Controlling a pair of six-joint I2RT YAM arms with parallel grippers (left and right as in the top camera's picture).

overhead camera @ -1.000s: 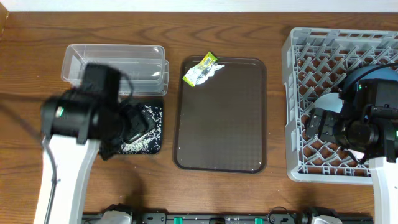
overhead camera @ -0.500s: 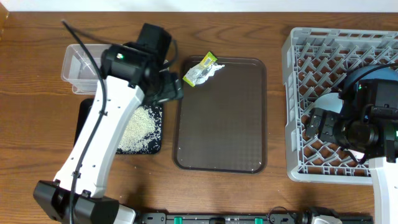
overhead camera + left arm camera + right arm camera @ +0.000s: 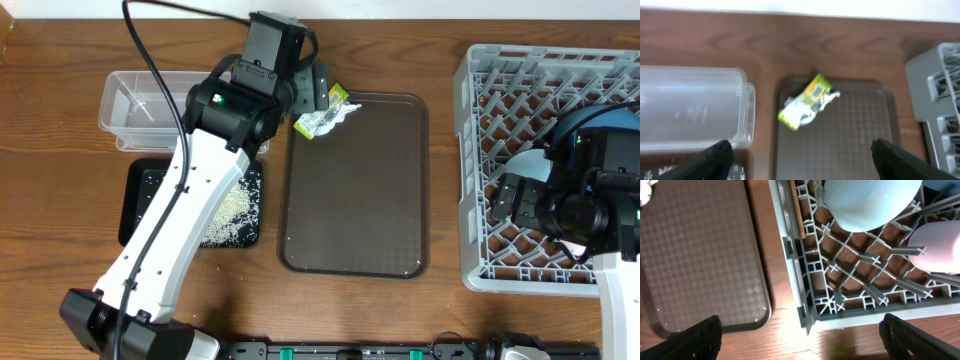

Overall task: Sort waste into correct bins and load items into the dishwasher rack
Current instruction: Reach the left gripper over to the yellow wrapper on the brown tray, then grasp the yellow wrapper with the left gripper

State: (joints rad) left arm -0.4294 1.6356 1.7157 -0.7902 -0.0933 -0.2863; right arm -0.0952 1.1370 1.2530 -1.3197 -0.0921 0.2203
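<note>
The yellow-green snack wrapper with crumpled white paper (image 3: 325,112) lies at the brown serving tray's back left corner, and also shows in the left wrist view (image 3: 807,102). My left gripper (image 3: 316,86) is open and empty, hovering just left of and above the wrapper (image 3: 802,161). The clear tub (image 3: 150,105) stands at the back left. The black tray (image 3: 140,195) in front of it holds white rice (image 3: 235,205). My right gripper (image 3: 800,340) is open and empty over the front left corner of the dishwasher rack (image 3: 520,100). In the rack (image 3: 810,275) are a light-blue bowl (image 3: 870,202), a pink cup (image 3: 937,247) and a chopstick (image 3: 797,210).
The brown serving tray (image 3: 355,190) lies between the bins and the rack, bare except for the wrapper. My left arm stretches over the black tray and the tub's right end. My right arm (image 3: 600,200) hides part of the rack's inside.
My left arm has swung from over the black tray back and to the right, up to the wrapper, uncovering the rice. The right arm has not moved.
</note>
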